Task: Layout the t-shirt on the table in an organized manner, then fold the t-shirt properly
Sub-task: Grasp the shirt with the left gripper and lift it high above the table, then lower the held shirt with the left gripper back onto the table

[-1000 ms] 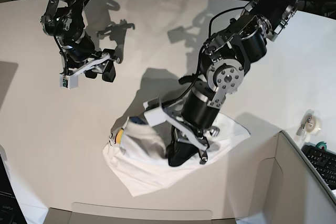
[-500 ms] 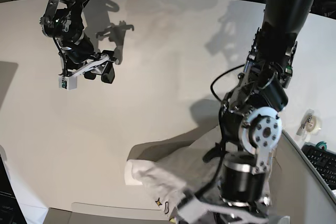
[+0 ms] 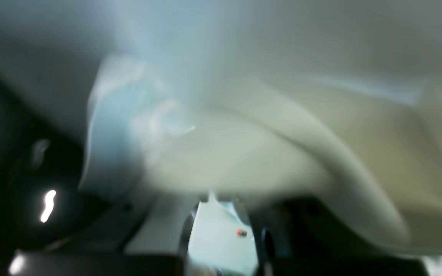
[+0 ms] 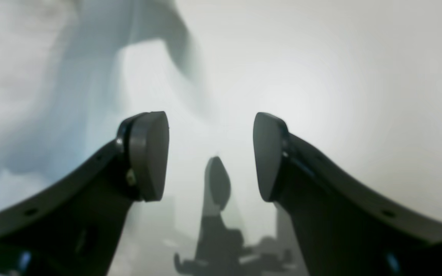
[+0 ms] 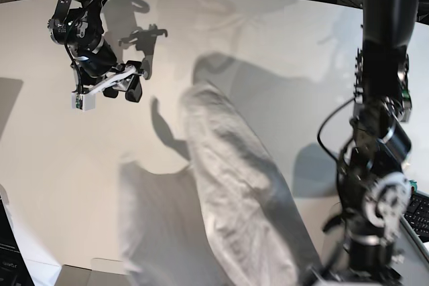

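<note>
No lettering can be read; the t-shirt (image 5: 234, 185) is blurred and shows no legible print.

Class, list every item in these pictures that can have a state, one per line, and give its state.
t-shirt: unfolded, stretched out long, blurred mid-motion, near end pinched by the left gripper.
left gripper: shut on the t-shirt; blurred in its wrist view, out of the base view's frame.
right gripper: open, empty, held above the table.
table: white, bare where the shirt does not cover it.
</note>
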Controlling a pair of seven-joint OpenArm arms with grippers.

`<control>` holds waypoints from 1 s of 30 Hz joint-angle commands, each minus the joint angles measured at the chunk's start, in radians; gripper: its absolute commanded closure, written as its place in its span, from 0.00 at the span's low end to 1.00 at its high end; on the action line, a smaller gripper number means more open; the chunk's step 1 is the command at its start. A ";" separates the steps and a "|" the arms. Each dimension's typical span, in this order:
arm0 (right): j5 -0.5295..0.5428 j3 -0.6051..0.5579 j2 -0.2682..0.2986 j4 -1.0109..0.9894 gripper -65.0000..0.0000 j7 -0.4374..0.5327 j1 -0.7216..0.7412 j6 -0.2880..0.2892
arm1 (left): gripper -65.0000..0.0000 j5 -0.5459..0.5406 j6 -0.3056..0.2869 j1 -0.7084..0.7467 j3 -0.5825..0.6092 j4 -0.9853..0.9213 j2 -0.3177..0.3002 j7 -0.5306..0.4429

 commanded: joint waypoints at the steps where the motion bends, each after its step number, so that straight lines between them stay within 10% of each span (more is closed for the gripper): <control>1: 0.016 -0.002 0.004 0.017 0.47 0.020 0.015 0.007 | 1.00 -0.025 0.000 0.012 0.044 0.051 0.004 -0.026; 23: 0.017 0.000 0.010 0.020 0.47 0.020 0.009 0.007 | 1.00 -0.033 0.000 -0.054 -0.031 0.032 -0.134 0.014; 30: 0.017 0.000 0.009 0.022 0.47 0.020 0.003 0.007 | 1.00 -0.079 -0.001 -0.132 -0.005 0.046 -0.062 0.020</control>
